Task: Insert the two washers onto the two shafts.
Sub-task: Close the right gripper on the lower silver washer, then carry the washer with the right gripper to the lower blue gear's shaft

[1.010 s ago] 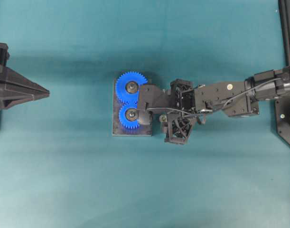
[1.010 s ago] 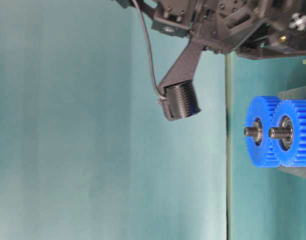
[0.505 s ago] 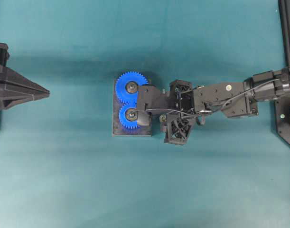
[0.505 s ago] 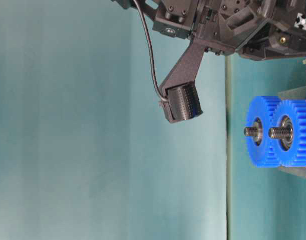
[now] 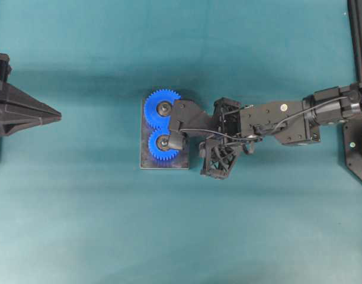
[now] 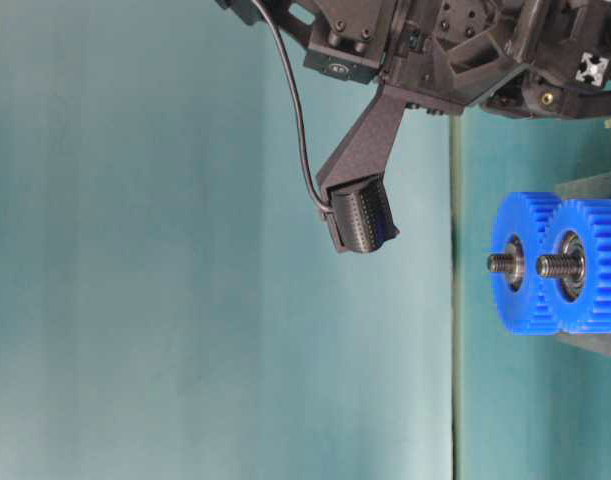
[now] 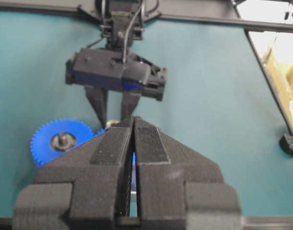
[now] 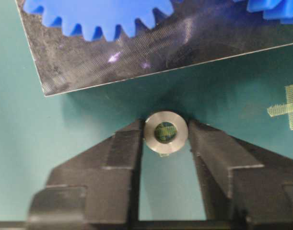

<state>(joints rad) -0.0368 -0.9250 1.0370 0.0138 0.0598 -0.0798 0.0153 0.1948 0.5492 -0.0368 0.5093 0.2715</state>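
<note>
A silver washer [image 8: 151,135] is pinched edge-on between the fingertips of my right gripper [image 8: 165,133], just off the edge of the dark baseplate [image 8: 136,57]. In the overhead view my right gripper [image 5: 175,126] hovers over two meshed blue gears [image 5: 157,110], each on a threaded shaft [image 5: 164,107]. In the table-level view both shafts [image 6: 501,263] stick out of the gears, and the gripper's wrist camera is off to the left of them. My left gripper [image 5: 50,114] is shut and empty far to the left; it also shows in its wrist view [image 7: 134,120].
The baseplate [image 5: 146,163] lies mid-table on teal cloth. A black frame [image 5: 358,35] runs along the right edge. A small green cross mark [image 8: 286,107] is on the cloth near the plate.
My right gripper has shifted slightly left over the gears and twisted at the wrist. In the table-level view its wrist camera has turned a little. The left arm has not moved.
</note>
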